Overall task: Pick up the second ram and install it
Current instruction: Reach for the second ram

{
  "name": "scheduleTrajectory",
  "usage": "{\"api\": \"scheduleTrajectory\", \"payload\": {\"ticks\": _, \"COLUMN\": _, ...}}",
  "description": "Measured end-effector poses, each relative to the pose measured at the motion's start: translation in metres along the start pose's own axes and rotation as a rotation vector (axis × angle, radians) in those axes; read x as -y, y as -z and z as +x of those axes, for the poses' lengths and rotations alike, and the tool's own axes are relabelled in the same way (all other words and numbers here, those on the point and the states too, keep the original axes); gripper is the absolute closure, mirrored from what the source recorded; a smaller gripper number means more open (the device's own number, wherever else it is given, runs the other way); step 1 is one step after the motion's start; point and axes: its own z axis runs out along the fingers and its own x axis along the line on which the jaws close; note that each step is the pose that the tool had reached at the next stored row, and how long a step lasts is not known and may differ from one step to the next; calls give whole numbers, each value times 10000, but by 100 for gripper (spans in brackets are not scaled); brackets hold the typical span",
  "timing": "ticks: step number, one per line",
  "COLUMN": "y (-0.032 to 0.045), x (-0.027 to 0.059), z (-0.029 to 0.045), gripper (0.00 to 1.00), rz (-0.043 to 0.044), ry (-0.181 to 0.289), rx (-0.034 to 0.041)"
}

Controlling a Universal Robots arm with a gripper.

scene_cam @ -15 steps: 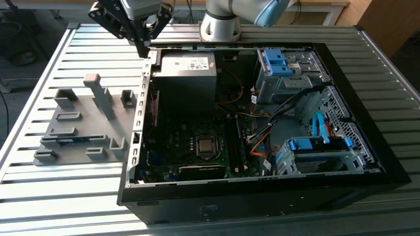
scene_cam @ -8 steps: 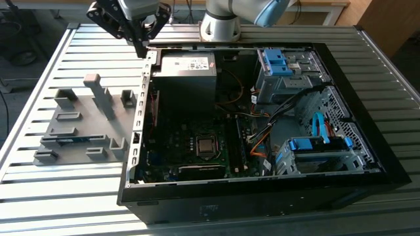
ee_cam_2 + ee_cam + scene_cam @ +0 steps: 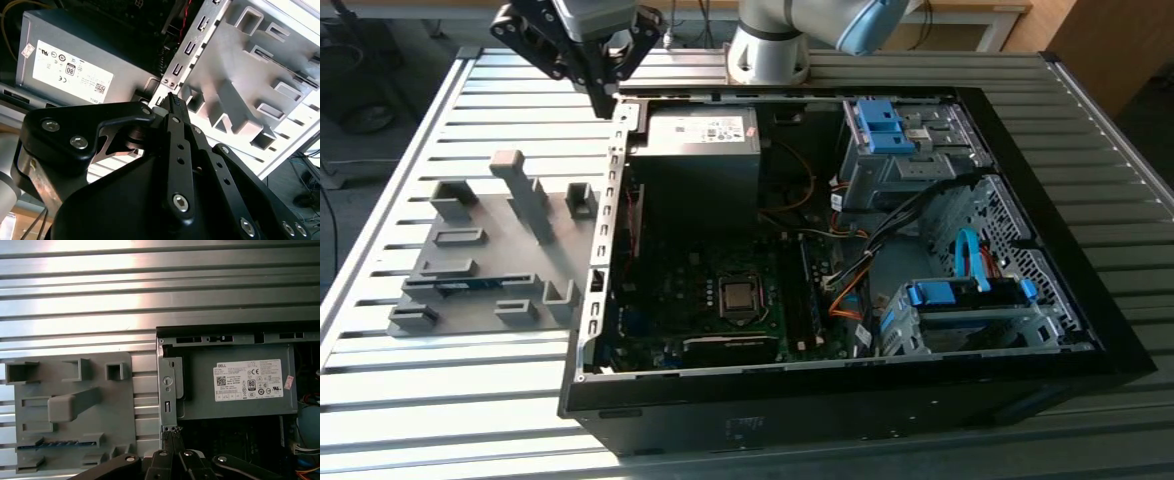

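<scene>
Pincer (image 3: 603, 100) hangs at the upper left of the exterior view, its two fingers pressed together with nothing between them. In the second wrist view the joined tips sit just above the metal rear edge of the open computer case (image 3: 1067, 330).

At the exterior view's left, a grey fixture plate (image 3: 487, 262) lies flat on the ribbed metal desk (image 3: 400, 400). The second ram (image 3: 454, 287) stands on edge in one of the plate's low slots, at the lower left of the frame and well apart from the pincer. In the first wrist view it shows as a thin blue strip (image 3: 56, 443) in that slot.

Toward the middle, the case lies on its side with the grey power supply (image 3: 700, 130) at its top and the motherboard (image 3: 740, 297) below. At the exterior view's right are drive bays with blue latches (image 3: 887, 125).
</scene>
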Motion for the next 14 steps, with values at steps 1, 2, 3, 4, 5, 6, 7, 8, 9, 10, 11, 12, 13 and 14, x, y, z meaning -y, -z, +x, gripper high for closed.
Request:
{"api": "scheduleTrajectory", "payload": {"ticks": 1, "y": 0, "x": 1, "z": 7, "gripper": 89, "rz": -1, "ry": 1, "rx": 1}}
{"api": "scheduleTrajectory", "payload": {"ticks": 2, "y": 0, "x": 1, "z": 15, "gripper": 89, "rz": 0, "ry": 1, "rx": 0}}
{"api": "scheduleTrajectory", "payload": {"ticks": 3, "y": 0, "x": 2, "z": 24, "gripper": 89, "rz": 0, "ry": 0, "rx": 0}}
{"api": "scheduleTrajectory", "payload": {"ticks": 4, "y": -1, "x": 3, "z": 34, "gripper": 89, "rz": -1, "ry": 0, "rx": 0}}
{"api": "scheduleTrajectory", "payload": {"ticks": 5, "y": -1, "x": 3, "z": 42, "gripper": 89, "rz": 0, "ry": 0, "rx": 0}}
{"api": "scheduleTrajectory", "payload": {"ticks": 6, "y": -1, "x": 4, "z": 50, "gripper": 89, "rz": -1, "ry": 0, "rx": 1}}
{"api": "scheduleTrajectory", "payload": {"ticks": 7, "y": -1, "x": 4, "z": 59, "gripper": 89, "rz": 0, "ry": 0, "rx": 0}}
{"api": "scheduleTrajectory", "payload": {"ticks": 8, "y": -1, "x": 5, "z": 66, "gripper": 89, "rz": 0, "ry": 0, "rx": 0}}
{"api": "scheduleTrajectory", "payload": {"ticks": 9, "y": -1, "x": 6, "z": 73, "gripper": 89, "rz": -1, "ry": 0, "rx": 1}}
{"api": "scheduleTrajectory", "payload": {"ticks": 10, "y": -1, "x": 6, "z": 80, "gripper": 89, "rz": -1, "ry": 0, "rx": 1}}
{"api": "scheduleTrajectory", "payload": {"ticks": 11, "y": -1, "x": 7, "z": 87, "gripper": 89, "rz": 0, "ry": 0, "rx": 0}}
{"api": "scheduleTrajectory", "payload": {"ticks": 12, "y": -1, "x": 7, "z": 94, "gripper": 89, "rz": -1, "ry": -1, "rx": 0}}
{"api": "scheduleTrajectory", "payload": {"ticks": 13, "y": -1, "x": 8, "z": 102, "gripper": 89, "rz": 0, "ry": 0, "rx": 0}}
{"api": "scheduleTrajectory", "payload": {"ticks": 14, "y": -1, "x": 8, "z": 109, "gripper": 89, "rz": 0, "ry": 0, "rx": 0}}
